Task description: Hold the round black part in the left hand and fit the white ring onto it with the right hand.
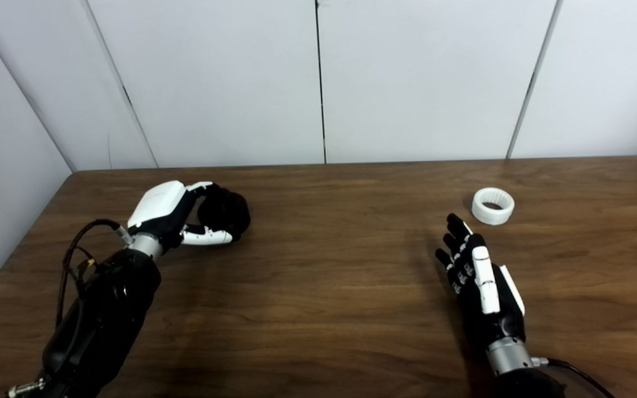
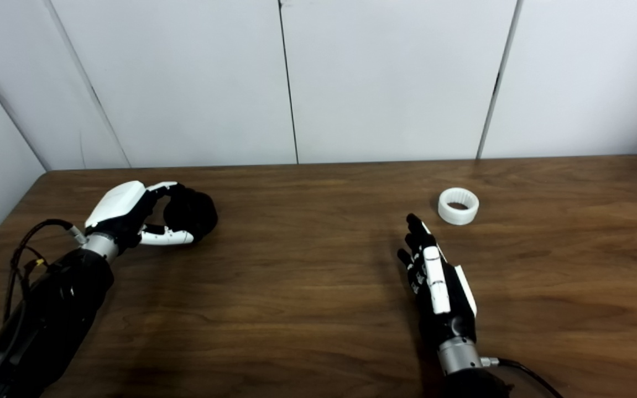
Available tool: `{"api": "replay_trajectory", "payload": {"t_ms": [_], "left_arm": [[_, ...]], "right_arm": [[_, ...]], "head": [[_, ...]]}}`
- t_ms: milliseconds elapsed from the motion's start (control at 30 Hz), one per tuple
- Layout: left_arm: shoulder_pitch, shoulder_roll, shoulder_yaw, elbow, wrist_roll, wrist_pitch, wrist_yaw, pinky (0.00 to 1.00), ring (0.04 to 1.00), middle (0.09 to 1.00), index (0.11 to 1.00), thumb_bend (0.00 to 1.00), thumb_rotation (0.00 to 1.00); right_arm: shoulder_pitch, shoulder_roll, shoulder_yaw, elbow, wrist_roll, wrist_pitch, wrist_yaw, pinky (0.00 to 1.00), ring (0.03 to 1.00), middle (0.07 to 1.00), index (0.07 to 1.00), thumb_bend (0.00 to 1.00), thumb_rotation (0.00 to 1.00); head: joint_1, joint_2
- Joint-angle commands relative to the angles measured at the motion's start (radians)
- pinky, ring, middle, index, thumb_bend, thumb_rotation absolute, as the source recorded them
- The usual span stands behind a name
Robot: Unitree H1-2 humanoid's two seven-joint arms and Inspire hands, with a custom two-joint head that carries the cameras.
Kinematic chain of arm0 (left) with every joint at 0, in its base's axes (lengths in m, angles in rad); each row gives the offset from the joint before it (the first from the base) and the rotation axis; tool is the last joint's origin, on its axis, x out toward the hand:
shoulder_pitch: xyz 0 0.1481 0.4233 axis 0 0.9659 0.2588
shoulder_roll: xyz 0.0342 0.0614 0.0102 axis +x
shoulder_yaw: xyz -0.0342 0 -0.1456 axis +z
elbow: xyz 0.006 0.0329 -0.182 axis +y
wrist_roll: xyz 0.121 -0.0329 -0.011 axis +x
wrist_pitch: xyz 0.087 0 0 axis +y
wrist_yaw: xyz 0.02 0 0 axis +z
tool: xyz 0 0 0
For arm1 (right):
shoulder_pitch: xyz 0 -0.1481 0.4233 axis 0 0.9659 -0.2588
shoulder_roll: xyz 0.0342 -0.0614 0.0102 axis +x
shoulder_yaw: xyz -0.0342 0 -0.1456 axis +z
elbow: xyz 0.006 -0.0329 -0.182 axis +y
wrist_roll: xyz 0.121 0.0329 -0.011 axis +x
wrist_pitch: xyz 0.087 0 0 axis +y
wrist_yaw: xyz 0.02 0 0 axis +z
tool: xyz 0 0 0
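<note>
Your brown wooden worktop (image 1: pixel 318 309) runs back to a white panelled wall (image 1: pixel 318 77). At the far left your left hand (image 1: pixel 172 213) lies on the worktop, its fingers and thumb curled around the round black part (image 1: pixel 227 213), gripping it. At the near right your right hand (image 1: pixel 476 276) is empty, fingers straight and slightly spread, pointing away from you. The white ring (image 1: pixel 493 205) lies flat on the worktop just beyond those fingertips, a little to the right, not touching them.

White ring (image 1: pixel 492 205), black round part (image 1: pixel 225 213), brown wood-grain table (image 1: pixel 329 276)
</note>
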Motion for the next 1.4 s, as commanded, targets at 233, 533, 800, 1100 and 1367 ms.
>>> {"api": "replay_trajectory", "payload": {"t_ms": [233, 533, 800, 1100, 1367], "left_arm": [[-0.032, 0.011, 0.009, 0.014, 0.003, -0.023, 0.021, 0.74, 0.882, 0.861, 0.784, 0.87, 0.44], [-0.028, 0.007, 0.007, 0.012, 0.007, -0.034, 0.044, 0.72, 0.876, 0.853, 0.758, 0.83, 0.4], [0.013, -0.019, 0.009, -0.036, 0.016, -0.034, 0.087, 0.73, 0.854, 0.838, 0.738, 0.83, 0.37], [0.042, -0.044, 0.004, -0.084, 0.041, -0.031, 0.094, 0.74, 0.849, 0.828, 0.731, 0.82, 0.35], [0.07, -0.063, 0.003, -0.115, 0.07, -0.054, 0.117, 0.72, 0.827, 0.813, 0.707, 0.82, 0.33]], "right_arm": [[-0.036, 0.0, 0.0, -0.043, 0.014, -0.04, 0.014, 0.96, 0.998, 0.985, 0.93, 0.51, 0.89], [-0.039, 0.0, 0.0, -0.04, 0.015, -0.039, 0.014, 0.96, 0.998, 0.985, 0.931, 0.5, 0.89], [-0.037, -0.005, 0.005, -0.04, 0.009, -0.042, 0.017, 0.96, 1.0, 0.989, 0.934, 0.49, 0.92], [-0.037, -0.004, 0.001, -0.039, 0.015, -0.037, 0.013, 0.96, 0.997, 0.982, 0.927, 0.5, 0.9], [-0.036, -0.007, 0.001, -0.046, 0.013, -0.03, 0.011, 0.95, 0.992, 0.982, 0.926, 0.5, 0.9]], "head": [[0.002, 0.001], [0.002, -0.001], [0.003, 0.001], [0.003, 0.001], [0.006, 0.006]]}}
